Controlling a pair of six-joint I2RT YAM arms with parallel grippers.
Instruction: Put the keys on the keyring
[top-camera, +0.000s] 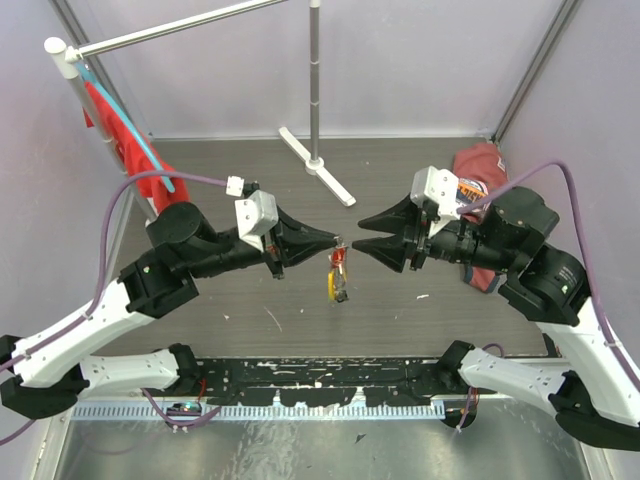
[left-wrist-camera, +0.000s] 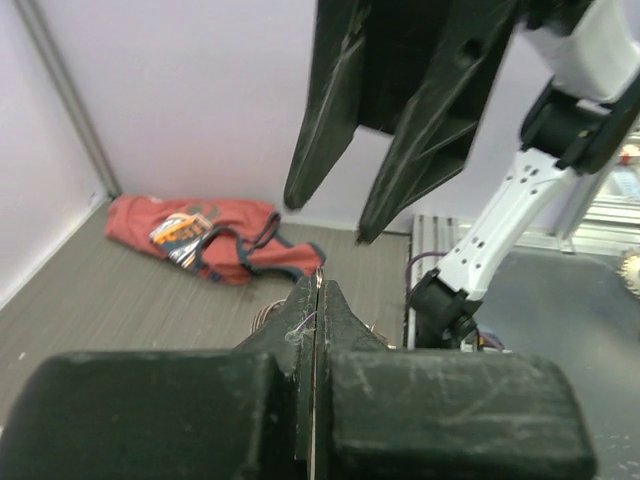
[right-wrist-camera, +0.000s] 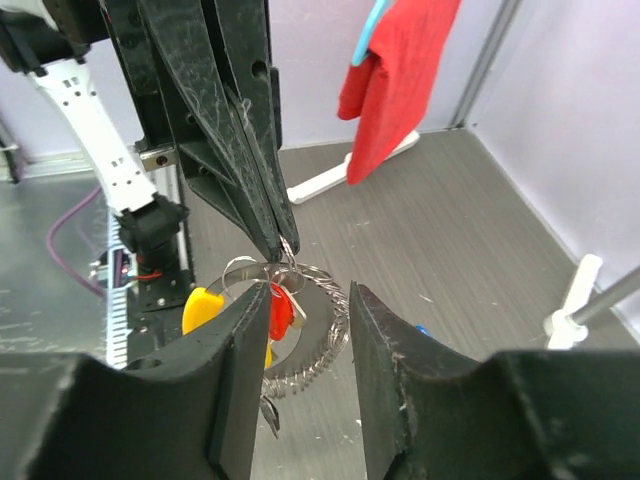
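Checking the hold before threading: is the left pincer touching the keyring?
Touching. The right wrist view shows the left pincer closed on the top of the keyring, which hangs from it.

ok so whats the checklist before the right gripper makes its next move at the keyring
1. left gripper shut on the keyring, holding it off the table: ok
2. right gripper open, jaws apart: ok
3. red key lined up with the gap between the right gripper's fingers in the right wrist view: ok
4. red key actually threaded on the keyring, not just hanging beside it: ok
5. yellow tag hanging clear of the right gripper's gap: ok
6. other key located: cannot tell, only a tiny blue speck on the table
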